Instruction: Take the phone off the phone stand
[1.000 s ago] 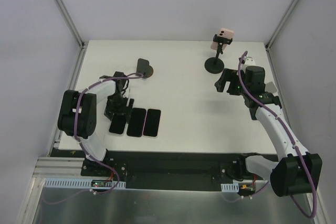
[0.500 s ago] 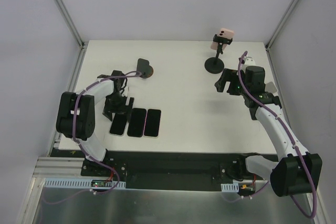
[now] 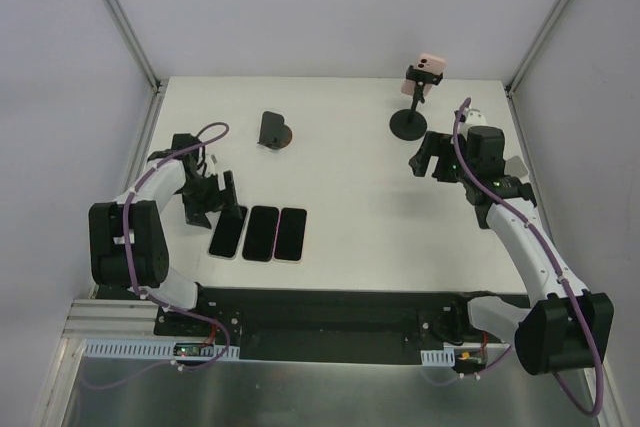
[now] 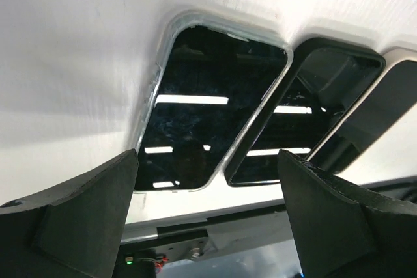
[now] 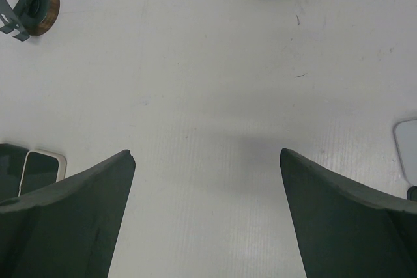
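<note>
left gripper (image 3: pixel 212 205): fingers wide apart, empty, over leftmost of three flat phones (image 3: pixel 258 233) | right gripper (image 5: pixel 206 153): fingers wide apart, empty, near stand (image 3: pixel 408 125) | pink phone (image 3: pixel 431 64): on stand

Pink phone (image 3: pixel 431 64), back with its camera facing the top view, sits clamped and roughly upright at the top of the black phone stand (image 3: pixel 408 124). Stand has a thin post and a round base, at the far right of the table. A second stand (image 3: pixel 272 130) is at far left-centre, holding nothing. Three dark-screened phones (image 3: pixel 260 233) lie flat, side by side, near left.
</note>
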You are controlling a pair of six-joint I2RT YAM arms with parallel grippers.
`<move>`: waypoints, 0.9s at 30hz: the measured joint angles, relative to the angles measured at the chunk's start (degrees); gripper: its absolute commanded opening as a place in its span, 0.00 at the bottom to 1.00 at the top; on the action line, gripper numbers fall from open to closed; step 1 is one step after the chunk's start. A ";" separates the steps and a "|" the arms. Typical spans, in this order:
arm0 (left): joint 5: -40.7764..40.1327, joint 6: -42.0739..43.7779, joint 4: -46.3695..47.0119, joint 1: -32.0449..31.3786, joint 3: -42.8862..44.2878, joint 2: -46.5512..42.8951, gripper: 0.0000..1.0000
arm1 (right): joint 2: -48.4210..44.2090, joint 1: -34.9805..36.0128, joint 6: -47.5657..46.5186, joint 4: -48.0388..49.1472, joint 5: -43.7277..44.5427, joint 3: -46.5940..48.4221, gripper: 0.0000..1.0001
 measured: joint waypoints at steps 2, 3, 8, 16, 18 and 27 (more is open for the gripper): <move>1.70 -0.92 0.52 1.11 -1.86 0.02 0.86 | 0.00 0.00 0.00 -0.02 0.00 0.00 0.96; 2.45 -1.25 0.94 1.55 -2.69 0.04 0.86 | 0.00 0.00 0.02 -0.02 0.00 0.00 0.96; 4.98 -2.82 2.36 2.67 -4.90 0.57 0.86 | 0.00 0.00 0.00 -0.17 0.00 0.00 0.96; 5.07 -3.89 3.08 2.89 -5.40 0.20 0.87 | 0.00 0.00 0.02 -0.20 -0.04 0.00 0.96; 4.33 -4.22 3.26 2.86 -5.64 -0.24 0.87 | 0.00 0.00 0.04 -0.20 -0.04 0.00 0.96; -0.02 -5.07 3.65 2.89 -4.92 -5.60 0.88 | 0.00 0.00 0.09 -0.20 -0.09 0.00 0.96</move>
